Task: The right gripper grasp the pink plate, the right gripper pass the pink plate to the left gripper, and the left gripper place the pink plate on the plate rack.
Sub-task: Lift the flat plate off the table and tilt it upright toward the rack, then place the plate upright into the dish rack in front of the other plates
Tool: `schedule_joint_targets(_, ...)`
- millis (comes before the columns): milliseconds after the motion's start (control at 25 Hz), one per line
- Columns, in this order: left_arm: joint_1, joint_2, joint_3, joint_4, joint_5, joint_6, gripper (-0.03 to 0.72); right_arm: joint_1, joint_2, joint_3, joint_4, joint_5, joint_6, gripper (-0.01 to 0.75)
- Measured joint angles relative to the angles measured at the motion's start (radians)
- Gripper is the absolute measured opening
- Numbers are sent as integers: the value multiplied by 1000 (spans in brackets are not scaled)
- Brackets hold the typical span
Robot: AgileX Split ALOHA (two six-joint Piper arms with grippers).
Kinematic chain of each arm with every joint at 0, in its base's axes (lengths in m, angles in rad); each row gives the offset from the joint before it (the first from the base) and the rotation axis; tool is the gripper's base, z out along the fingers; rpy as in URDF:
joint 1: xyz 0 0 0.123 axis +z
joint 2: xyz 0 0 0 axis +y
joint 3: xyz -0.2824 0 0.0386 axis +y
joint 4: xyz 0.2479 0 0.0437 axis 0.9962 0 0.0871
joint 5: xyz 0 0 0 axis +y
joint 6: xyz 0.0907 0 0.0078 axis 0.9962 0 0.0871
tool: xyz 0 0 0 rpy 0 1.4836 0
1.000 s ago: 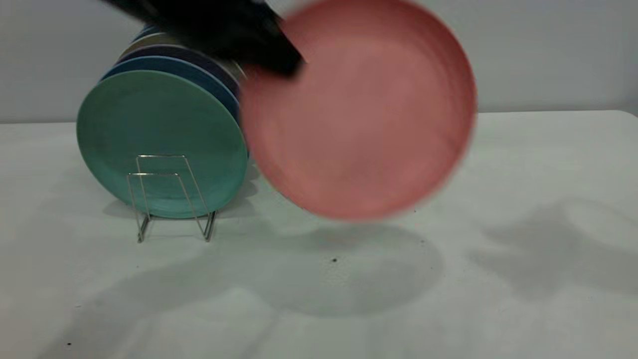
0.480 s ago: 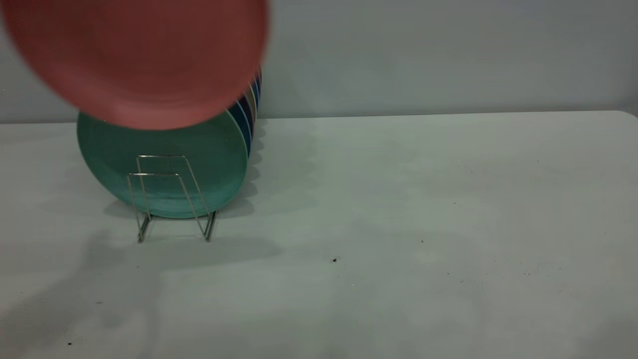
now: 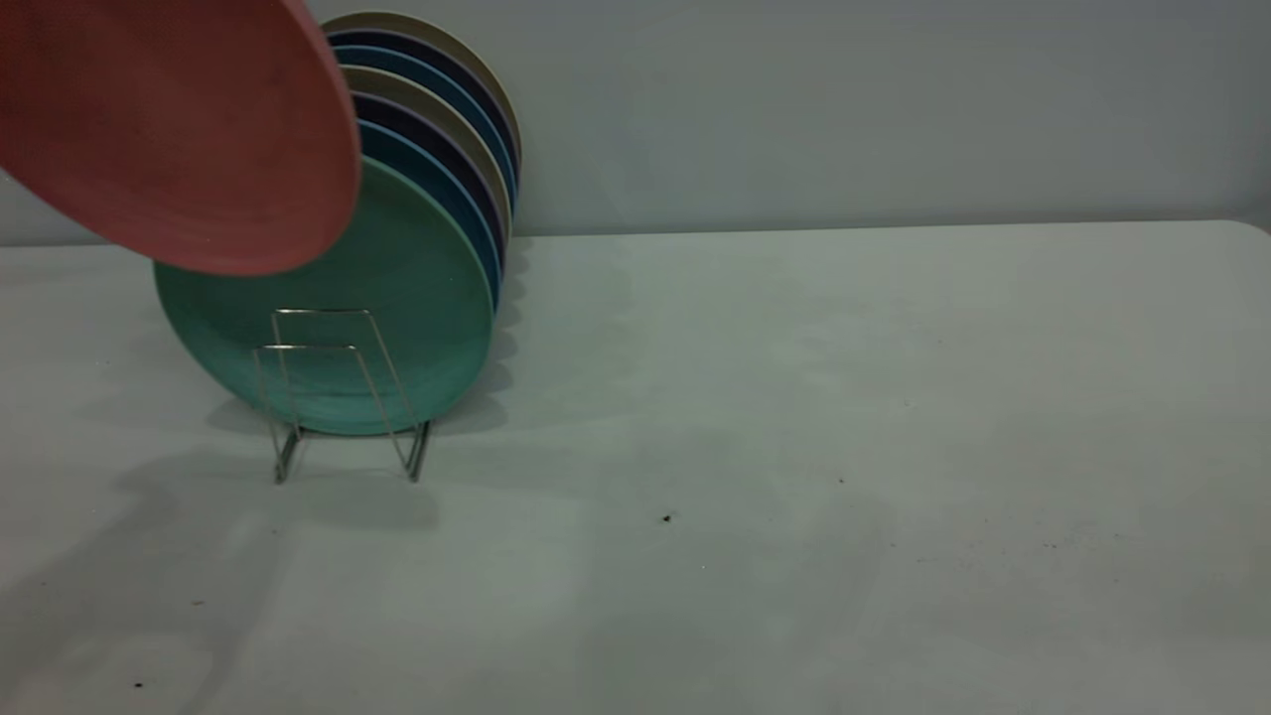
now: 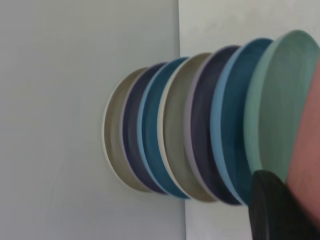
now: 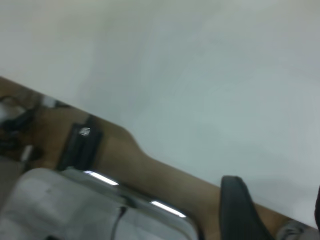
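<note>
Readable text: none in any view.
Labels, brands: none legible on plates, rack or table.
Numbers, signs: none to be made out.

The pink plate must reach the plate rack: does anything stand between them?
Nothing visible does. The pink plate hangs in the left tool, above the plate rack, whose front loops are free before the teal-green plate.
</note>
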Motion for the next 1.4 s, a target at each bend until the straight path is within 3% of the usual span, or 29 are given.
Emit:
schedule_joint_targets(240, 0, 78, 0, -29, -49, 11, 60, 0, -164, 120, -62, -75, 70, 388)
schedule_joint_targets(1040, -53, 184, 0, 10, -205, 11, 60, 0, -230, 125, -122, -89, 136, 388)
schedule_joint_targets(1400, -53, 209, 0, 10, -207, 11, 60, 0, -230, 125, -122, -90, 137, 388)
